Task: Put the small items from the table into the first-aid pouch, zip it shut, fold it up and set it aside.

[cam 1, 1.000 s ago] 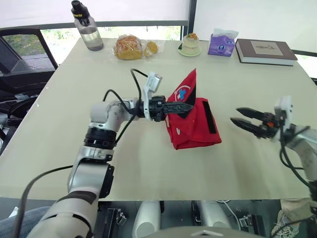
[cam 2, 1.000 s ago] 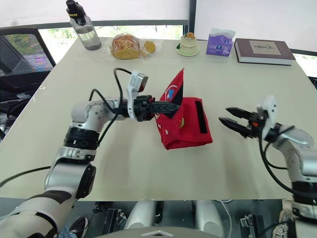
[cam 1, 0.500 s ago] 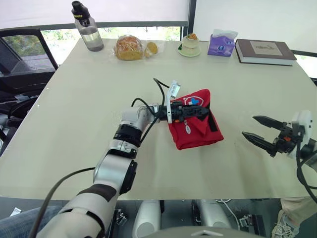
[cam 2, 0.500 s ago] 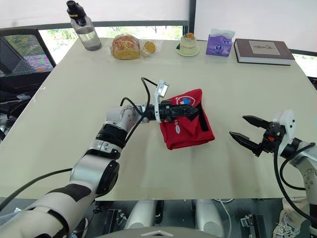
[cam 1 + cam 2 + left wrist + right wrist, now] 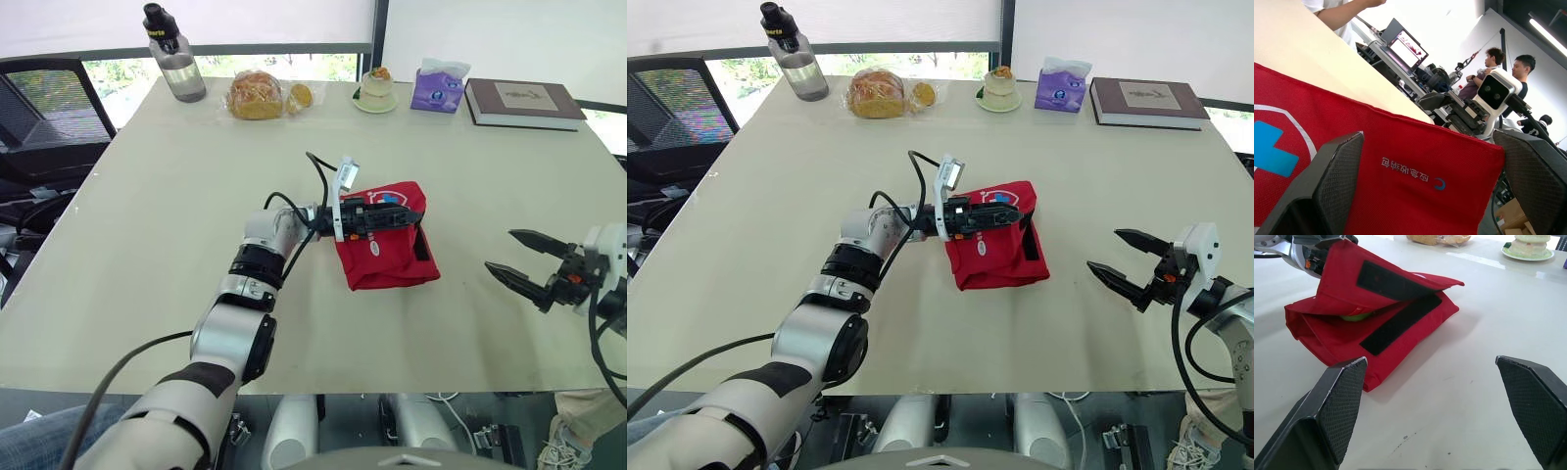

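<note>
Red fabric first-aid pouch (image 5: 387,264), centre of beige desk (image 5: 176,196). Its flap, upright a second ago, now is folded over, its edge still raised, at the spread left gripper (image 5: 413,214). The right gripper (image 5: 500,250) is spread, lower right. Setting aside remains.

Table (image 5: 147,245): bare across near half and left side; free passage. Centre: red pouch (image 5: 392,262), left gripper (image 5: 411,213) laid over its flap, blocks. Bare strip between pouch and right gripper (image 5: 500,250). Far edge, 1 row: bottle (image 5: 176,61), bagged bread (image 5: 255,95), cake (image 5: 376,88), tissue box (image 5: 437,88), book (image 5: 524,101).
</note>
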You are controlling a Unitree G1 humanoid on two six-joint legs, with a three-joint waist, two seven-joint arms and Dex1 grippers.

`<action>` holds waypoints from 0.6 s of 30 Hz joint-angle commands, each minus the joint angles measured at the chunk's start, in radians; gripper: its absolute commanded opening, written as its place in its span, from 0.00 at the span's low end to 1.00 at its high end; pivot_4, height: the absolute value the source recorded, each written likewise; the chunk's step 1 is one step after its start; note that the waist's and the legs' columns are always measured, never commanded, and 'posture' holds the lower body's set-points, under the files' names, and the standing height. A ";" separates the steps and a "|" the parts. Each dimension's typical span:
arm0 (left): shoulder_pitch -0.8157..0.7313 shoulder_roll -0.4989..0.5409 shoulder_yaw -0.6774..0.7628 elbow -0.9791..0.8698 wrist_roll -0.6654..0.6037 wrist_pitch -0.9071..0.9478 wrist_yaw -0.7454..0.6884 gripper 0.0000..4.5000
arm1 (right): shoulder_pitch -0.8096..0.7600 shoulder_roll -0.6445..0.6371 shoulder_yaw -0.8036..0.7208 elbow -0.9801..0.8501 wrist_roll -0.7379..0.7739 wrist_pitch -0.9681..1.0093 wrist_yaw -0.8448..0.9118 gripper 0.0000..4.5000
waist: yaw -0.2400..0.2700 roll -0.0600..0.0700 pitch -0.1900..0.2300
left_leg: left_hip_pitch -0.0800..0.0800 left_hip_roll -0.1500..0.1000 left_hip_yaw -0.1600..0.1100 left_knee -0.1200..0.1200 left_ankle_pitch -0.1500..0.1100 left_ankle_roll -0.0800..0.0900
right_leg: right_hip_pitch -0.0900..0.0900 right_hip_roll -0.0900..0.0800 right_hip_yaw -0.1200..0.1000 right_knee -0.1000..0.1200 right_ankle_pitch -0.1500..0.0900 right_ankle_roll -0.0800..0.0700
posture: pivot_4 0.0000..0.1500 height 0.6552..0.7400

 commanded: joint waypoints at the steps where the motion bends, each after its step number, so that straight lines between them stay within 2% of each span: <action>1: 0.007 -0.017 0.017 -0.038 0.001 -0.036 0.009 0.99 | 0.000 -0.001 -0.014 -0.004 0.005 -0.028 0.008 1.00 | 0.000 0.000 0.000 | 0.000 0.000 0.000 0.000 0.000 0.000 | 0.000 0.000 0.000 0.000 0.000 0.000 | 1.00 1.00; 10: 0.033 -0.042 0.027 -0.042 -0.023 -0.005 -0.009 0.99 | -0.007 -0.005 0.002 -0.007 -0.010 -0.035 -0.001 1.00 | 0.001 0.000 0.000 | 0.000 0.000 0.000 0.000 0.000 0.000 | 0.000 0.000 0.000 0.000 0.000 0.000 | 1.00 1.00; 18: -0.055 -0.097 0.152 0.111 -0.035 -0.001 0.137 0.99 | -0.001 -0.006 0.014 -0.021 -0.028 -0.038 -0.011 1.00 | 0.003 0.000 0.000 | 0.000 -0.001 -0.002 0.002 0.000 0.000 | 0.002 0.000 -0.001 0.000 0.000 0.000 | 1.00 1.00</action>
